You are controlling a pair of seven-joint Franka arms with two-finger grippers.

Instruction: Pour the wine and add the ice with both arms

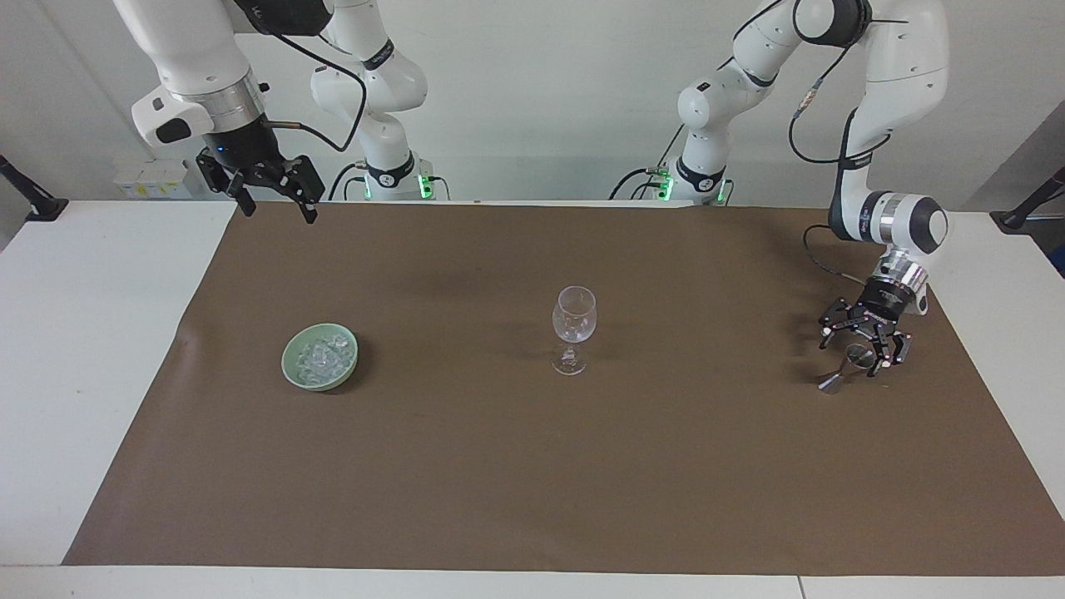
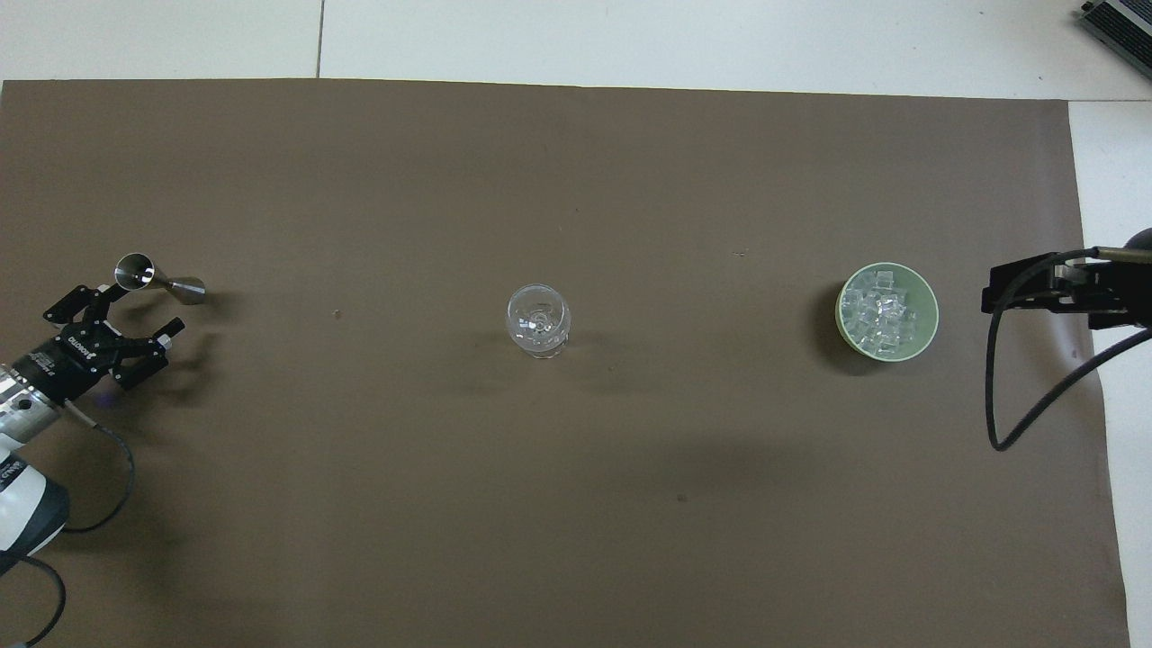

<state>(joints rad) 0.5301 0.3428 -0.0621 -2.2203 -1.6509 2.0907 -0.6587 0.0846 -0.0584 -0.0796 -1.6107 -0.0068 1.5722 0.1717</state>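
Note:
A clear stemmed wine glass [image 1: 573, 328] [image 2: 537, 320] stands mid-mat. The ice [image 1: 323, 354] [image 2: 880, 310] lies as small clear chunks in a pale green bowl [image 1: 293, 373] [image 2: 930, 310] toward the right arm's end. A small steel jigger [image 1: 844, 370] [image 2: 158, 280] stands toward the left arm's end. My left gripper [image 1: 855, 349] [image 2: 135, 308] is open and low, its fingers just short of the jigger, with no contact that I can see. My right gripper [image 1: 279, 204] is open and empty, high over its own end of the mat and waiting.
A brown mat [image 1: 532, 482] [image 2: 576, 504] covers most of the white table [image 1: 91, 349]. The right arm's black cable [image 2: 999, 396] hangs beside the bowl. No bottle shows in either view.

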